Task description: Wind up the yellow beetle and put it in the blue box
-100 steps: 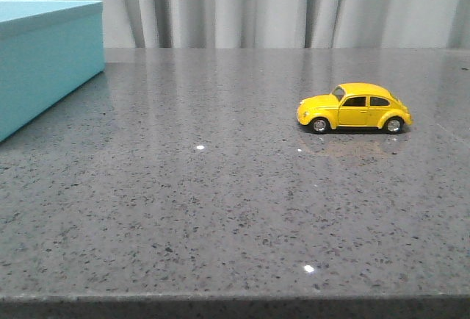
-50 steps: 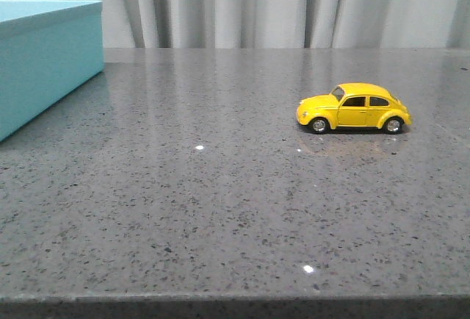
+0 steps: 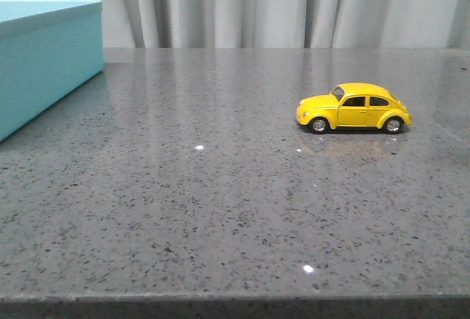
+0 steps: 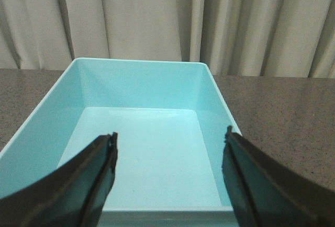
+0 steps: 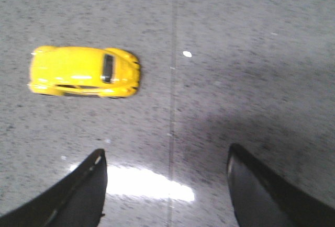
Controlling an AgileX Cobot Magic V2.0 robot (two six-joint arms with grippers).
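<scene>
yellow beetle [image 3: 353, 108] is sitting right on table [image 3: 220, 209] | blue box [image 3: 44, 54] far left | left gripper [image 4: 167, 177] and right gripper [image 5: 166, 185] are holding jaws spread, nothing gripped

You see even, bright overhead light, with small white glints on the polished table [image 3: 220, 209]. The right wrist view is soft and blurred, with a large glare patch between the dark fingers [image 5: 78, 195].

On my worktop [image 3: 220, 209] the beetle [image 3: 354, 108] stands toward the right edge, nose pointing left, well apart from the box [image 3: 44, 54] at the far left corner. Curtains [image 3: 294, 6] hang behind the far edge.
</scene>
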